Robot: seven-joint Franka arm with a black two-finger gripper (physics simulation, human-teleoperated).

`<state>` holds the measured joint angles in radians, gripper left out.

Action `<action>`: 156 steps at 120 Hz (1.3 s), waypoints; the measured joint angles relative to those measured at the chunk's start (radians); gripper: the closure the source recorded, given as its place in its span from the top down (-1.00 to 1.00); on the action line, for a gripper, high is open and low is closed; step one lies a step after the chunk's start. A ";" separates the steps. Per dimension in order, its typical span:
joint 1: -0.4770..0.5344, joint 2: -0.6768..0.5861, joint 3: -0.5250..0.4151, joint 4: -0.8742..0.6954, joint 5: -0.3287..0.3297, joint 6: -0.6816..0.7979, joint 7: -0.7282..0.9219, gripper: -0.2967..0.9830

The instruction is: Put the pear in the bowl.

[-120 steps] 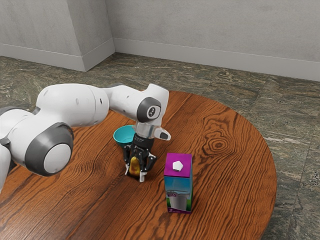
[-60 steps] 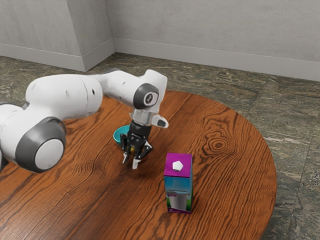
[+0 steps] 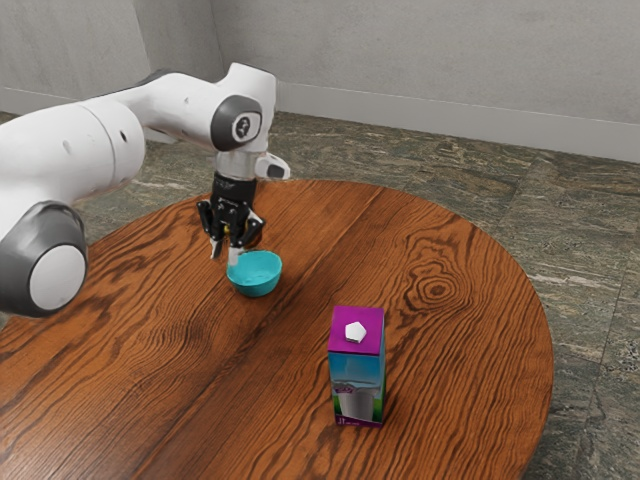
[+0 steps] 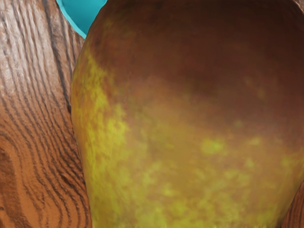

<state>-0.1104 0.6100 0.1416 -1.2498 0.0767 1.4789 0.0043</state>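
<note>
High over the table's far part, my gripper (image 3: 225,250) is shut on the pear, of which a small yellow bit shows between the fingers in the exterior view. Up close in the wrist view, the pear (image 4: 190,133) is yellow-green with a brown-red side. The teal bowl (image 3: 256,275) stands upright on the table, just beside and below the fingertips toward the exterior view's right. Part of the bowl (image 4: 84,14) shows past the pear in the wrist view.
A purple-topped carton (image 3: 357,370) stands on the round wooden table (image 3: 450,350), nearer the exterior view's camera than the bowl. Bare wood lies between carton and bowl.
My gripper has risen with the pear and moved toward the exterior view's upper left, past the bowl, which now shows uncovered. Bowl and carton have stayed in place.
</note>
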 joint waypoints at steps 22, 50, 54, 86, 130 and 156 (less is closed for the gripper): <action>0.063 0.054 0.000 0.066 0.003 0.091 0.011 -0.52; 0.077 0.150 0.001 0.104 -0.009 0.181 0.025 -0.55; 0.076 0.154 0.000 0.100 -0.011 0.188 0.026 -0.55; 0.069 0.150 0.001 0.049 -0.015 0.213 0.035 -0.59; 0.056 0.084 -0.001 0.013 -0.031 0.210 0.045 0.24; -0.060 -0.333 -0.007 -0.212 -0.057 0.212 0.076 0.43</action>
<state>-0.1704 0.2775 0.1344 -1.4620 0.0198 1.6912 0.0806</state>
